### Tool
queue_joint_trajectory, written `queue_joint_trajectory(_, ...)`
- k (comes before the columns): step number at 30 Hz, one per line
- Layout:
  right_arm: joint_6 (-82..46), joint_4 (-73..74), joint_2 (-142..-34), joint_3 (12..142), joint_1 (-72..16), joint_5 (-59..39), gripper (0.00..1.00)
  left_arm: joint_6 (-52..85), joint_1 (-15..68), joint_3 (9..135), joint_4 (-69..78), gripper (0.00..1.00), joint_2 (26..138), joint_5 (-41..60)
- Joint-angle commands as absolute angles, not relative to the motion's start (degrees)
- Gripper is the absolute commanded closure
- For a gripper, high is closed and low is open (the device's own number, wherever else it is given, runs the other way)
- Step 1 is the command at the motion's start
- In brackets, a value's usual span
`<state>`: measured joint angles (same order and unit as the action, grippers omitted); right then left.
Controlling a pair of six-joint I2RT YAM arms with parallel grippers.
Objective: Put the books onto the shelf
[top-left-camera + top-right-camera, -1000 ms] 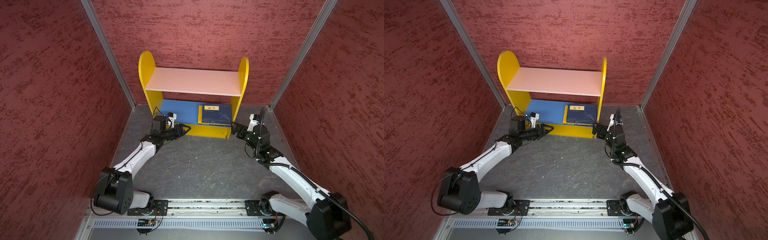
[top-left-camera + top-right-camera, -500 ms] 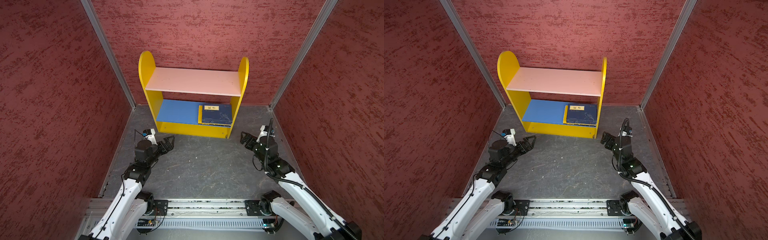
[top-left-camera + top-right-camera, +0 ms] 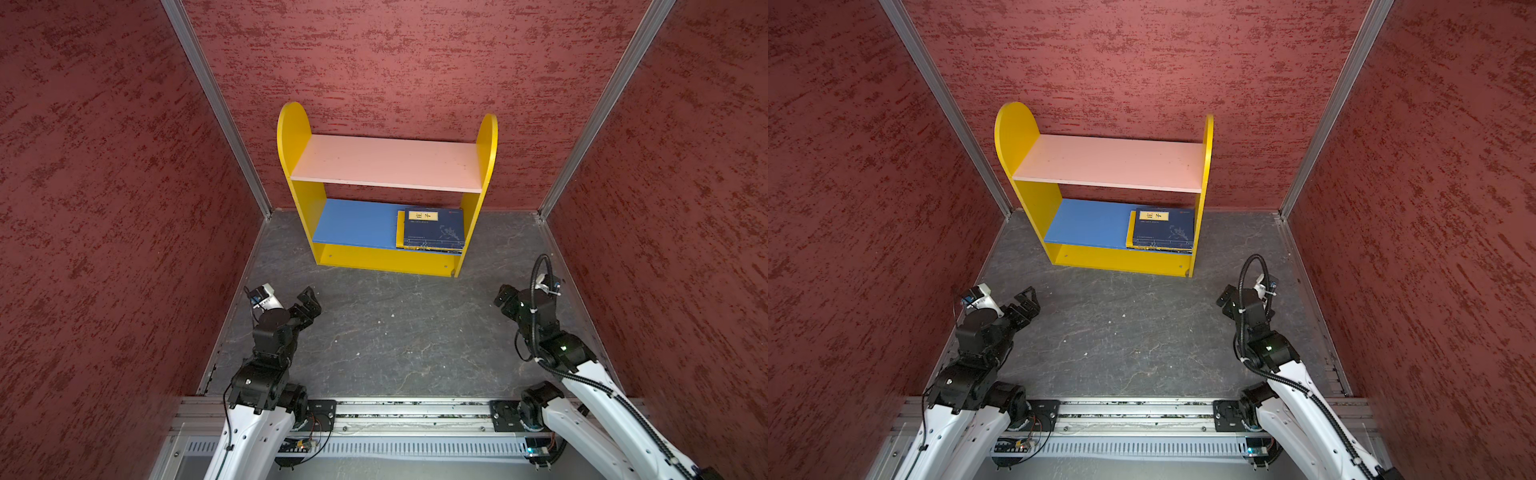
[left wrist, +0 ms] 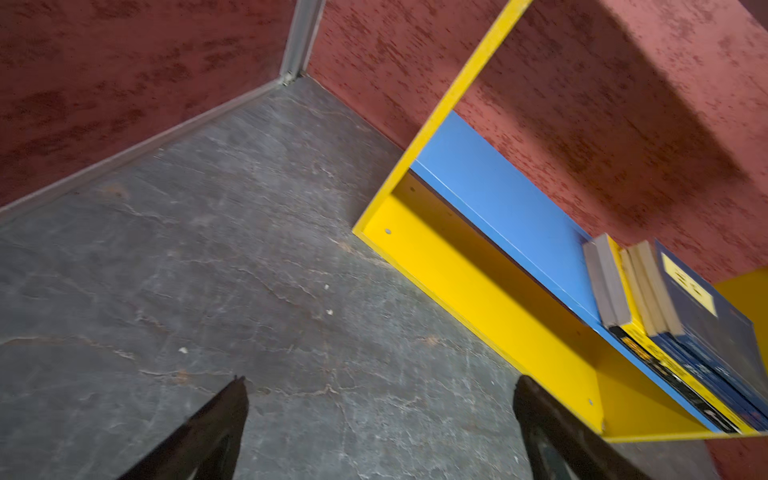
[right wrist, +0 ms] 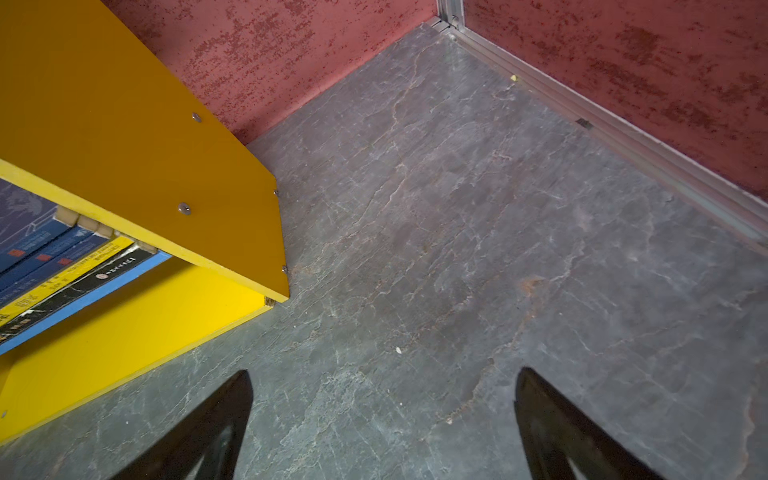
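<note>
The shelf [image 3: 386, 162] stands against the back wall, with yellow sides, a pink upper board and a blue lower board. A stack of books [image 3: 432, 228] lies flat at the right end of the blue board, a navy one with a yellow label on top. In the wrist views the books [image 4: 685, 324] [image 5: 62, 266] show navy, yellow and black spines. My left gripper [image 3: 308, 301] hovers open over the floor, front left of the shelf. My right gripper [image 3: 503, 296] is open at the front right. Both grippers [image 4: 380, 379] [image 5: 384, 371] hold nothing.
Red textured walls [image 3: 104, 208] close in the left, back and right, with aluminium posts [image 3: 216, 108] in the corners. The floor [image 3: 395, 332] is grey slate. A metal rail [image 3: 407, 411] carrying both arm bases runs along the front edge.
Both arms have drawn back from the shelf's front edge toward the near rail. The left jaws stand wider than a second ago. The books have not moved.
</note>
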<state>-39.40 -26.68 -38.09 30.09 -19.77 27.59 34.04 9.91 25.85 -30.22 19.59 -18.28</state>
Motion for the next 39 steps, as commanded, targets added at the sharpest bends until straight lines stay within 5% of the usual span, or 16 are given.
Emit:
queue_joint_trajectory(1,-38.3,-30.4,-35.4,30.5,-19.5,32.8,0.01,34.3,9.7,23.9,-31.1,0.01,19.2,-25.0)
queue_joint_trajectory(11,-36.7,-26.8,-30.6,27.2,-19.5,39.4,0.01,27.7,12.0,17.9,-16.5,0.01,19.4,-26.3)
queue_joint_trajectory(21,-26.0,-5.1,-44.8,23.5,-18.6,45.5,0.01,10.5,23.8,15.9,9.2,0.01,38.2,-36.6)
queue_joint_trajectory(27,-19.4,13.0,-52.9,21.4,-12.1,40.3,0.01,-3.1,26.8,14.2,30.9,0.01,48.7,-37.6)
queue_joint_trajectory(39,-10.8,41.2,-59.8,10.1,-6.5,30.9,0.01,-1.9,21.9,5.5,35.7,0.01,47.2,-36.3)
